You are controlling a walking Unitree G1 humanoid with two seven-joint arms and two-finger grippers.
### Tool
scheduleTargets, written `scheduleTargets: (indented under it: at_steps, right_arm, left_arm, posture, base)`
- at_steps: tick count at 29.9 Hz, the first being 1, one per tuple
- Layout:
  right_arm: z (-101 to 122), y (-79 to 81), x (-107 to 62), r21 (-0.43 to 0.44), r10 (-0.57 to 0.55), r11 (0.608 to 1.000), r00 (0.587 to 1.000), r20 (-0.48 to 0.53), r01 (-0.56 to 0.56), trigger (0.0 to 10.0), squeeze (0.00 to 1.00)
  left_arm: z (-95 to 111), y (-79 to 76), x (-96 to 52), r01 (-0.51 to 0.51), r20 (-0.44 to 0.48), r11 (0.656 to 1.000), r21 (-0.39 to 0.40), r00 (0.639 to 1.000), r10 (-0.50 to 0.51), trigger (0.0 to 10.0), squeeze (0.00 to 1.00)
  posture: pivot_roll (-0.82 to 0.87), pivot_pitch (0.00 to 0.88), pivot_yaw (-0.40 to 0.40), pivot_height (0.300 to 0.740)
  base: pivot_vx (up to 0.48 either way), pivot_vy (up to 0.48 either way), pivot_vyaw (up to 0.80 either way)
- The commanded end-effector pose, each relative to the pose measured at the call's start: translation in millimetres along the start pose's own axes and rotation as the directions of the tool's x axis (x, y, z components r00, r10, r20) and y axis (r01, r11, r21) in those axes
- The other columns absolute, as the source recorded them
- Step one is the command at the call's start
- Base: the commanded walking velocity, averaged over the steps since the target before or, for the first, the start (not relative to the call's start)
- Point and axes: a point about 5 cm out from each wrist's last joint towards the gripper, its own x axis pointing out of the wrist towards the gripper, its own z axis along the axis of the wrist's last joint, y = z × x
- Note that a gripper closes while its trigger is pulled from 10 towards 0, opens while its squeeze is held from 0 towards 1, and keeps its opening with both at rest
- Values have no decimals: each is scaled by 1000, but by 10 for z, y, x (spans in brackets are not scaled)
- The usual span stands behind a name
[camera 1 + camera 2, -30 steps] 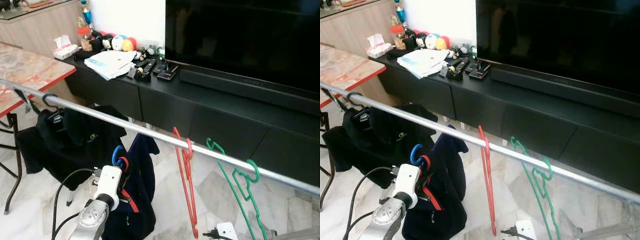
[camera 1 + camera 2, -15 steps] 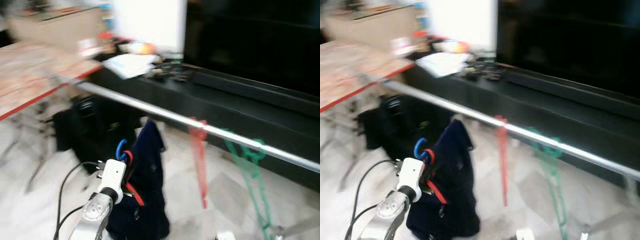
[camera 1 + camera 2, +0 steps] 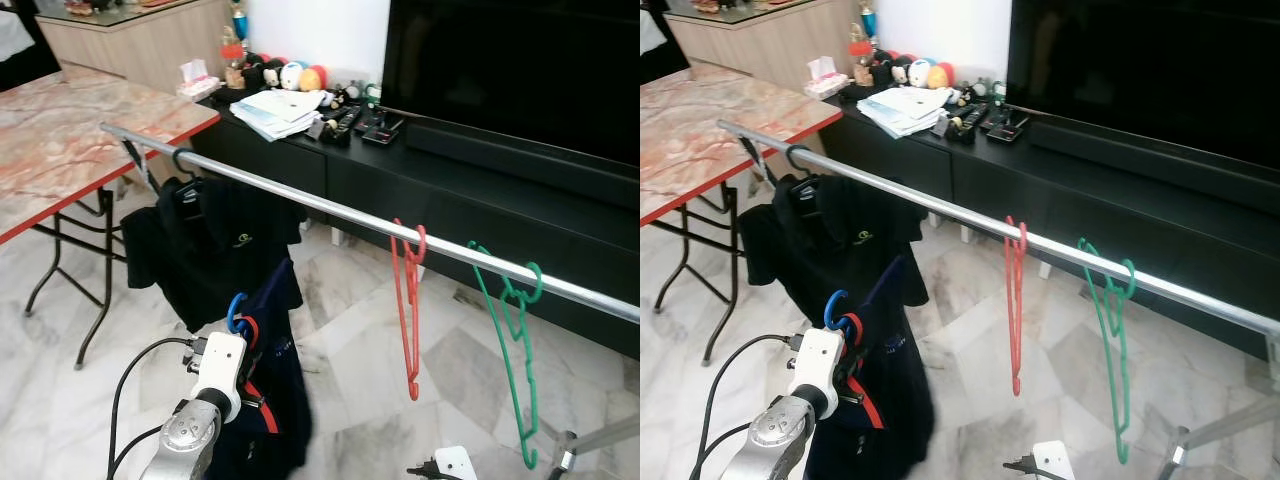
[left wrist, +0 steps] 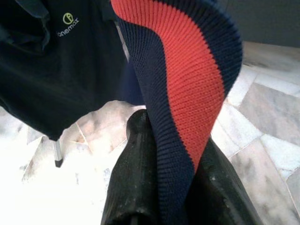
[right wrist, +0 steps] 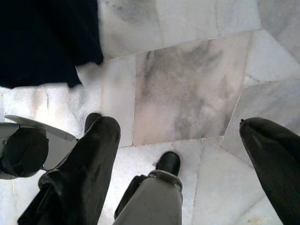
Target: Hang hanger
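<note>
My left gripper point(image 3: 246, 340) is low in front of me, shut on the red-and-navy knit collar point(image 4: 187, 79) of a navy shirt point(image 3: 282, 400). The shirt sits on a blue hanger whose hook point(image 3: 236, 308) sticks up above the gripper, below and in front of the silver rail point(image 3: 330, 208). The left wrist view has both black fingers point(image 4: 136, 178) clamped on that collar. On the rail hang a black shirt point(image 3: 215, 250), a bare red hanger point(image 3: 410, 300) and a bare green hanger point(image 3: 515, 350). My right gripper point(image 5: 187, 136) hangs open over the marble floor.
A marble-topped table with a red edge point(image 3: 60, 130) stands at the left. Behind the rail runs a long black TV cabinet point(image 3: 450, 190) with papers point(image 3: 275, 110), toys and a large TV point(image 3: 520, 70). The rack's leg point(image 3: 595, 440) crosses the floor at lower right.
The camera has swung and settled, so the rail and table now show further right and sharp. My left gripper still holds the navy shirt.
</note>
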Motion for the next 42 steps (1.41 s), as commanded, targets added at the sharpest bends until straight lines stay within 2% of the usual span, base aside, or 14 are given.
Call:
scheduleTargets:
  at_steps: [1, 6, 30, 42]
  right_arm:
    - [-40, 50, 5, 15, 11, 1000, 1000, -13, -11, 10000, 0]
    - [-43, 51, 5, 22, 12, 1000, 1000, -18, -12, 10000, 0]
    - [-48, 59, 6, 16, 21, 1000, 999, -27, -21, 10000, 0]
    - [-40, 61, 7, 19, 21, 1000, 1000, -19, -21, 10000, 0]
  left_arm:
    - [65, 64, -2, -19, 25, 1000, -6, 1000, 19, 10000, 0]
    - [67, 69, -2, -19, 25, 1000, -6, 1000, 19, 10000, 0]
    - [77, 66, -9, -15, 23, 1000, -3, 1000, 15, 10000, 0]
    - [84, 40, -12, 2, 27, 1000, 2, 1000, -3, 10000, 0]
  posture:
    - [-32, 78, 77, 740]
    - [-30, 81, 78, 740]
    - [-29, 82, 80, 740]
    - [-28, 83, 80, 740]
  base:
    - [0, 480, 0]
    - [0, 480, -98]
    - [0, 467, -787]
    - [0, 27, 0]
